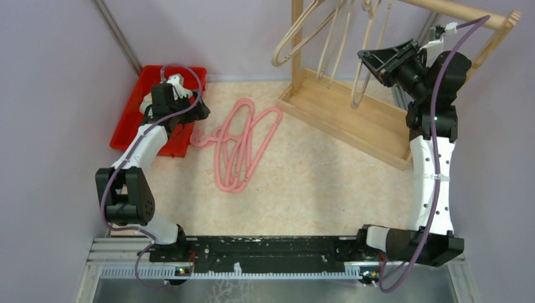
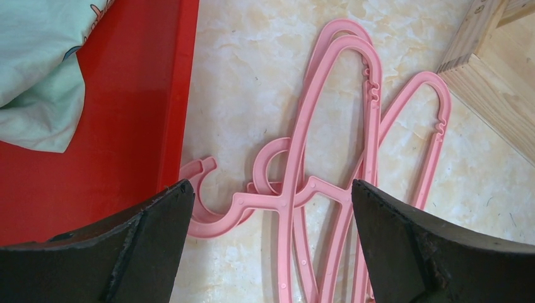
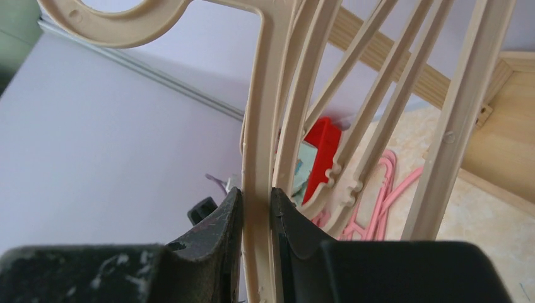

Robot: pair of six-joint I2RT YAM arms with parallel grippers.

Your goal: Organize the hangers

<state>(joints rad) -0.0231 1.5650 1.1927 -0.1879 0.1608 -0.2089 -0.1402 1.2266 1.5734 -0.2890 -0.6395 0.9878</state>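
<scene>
Bright even light, soft shadows, near wrist-view foregrounds slightly blurred

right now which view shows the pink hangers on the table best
The top external view: the whole pile of pink hangers shows unobstructed. The left wrist view is closer, but its fingers hide their lower ends. The right wrist view shows only slivers between the beige hangers.

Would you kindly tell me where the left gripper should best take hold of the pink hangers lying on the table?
I'd grip the necks just below the hooks, descending straight from above. The pink hangers lie flat and overlapped on the table, so the thin bars give no side access, and the necks bunch together between the open left gripper fingers.
</scene>
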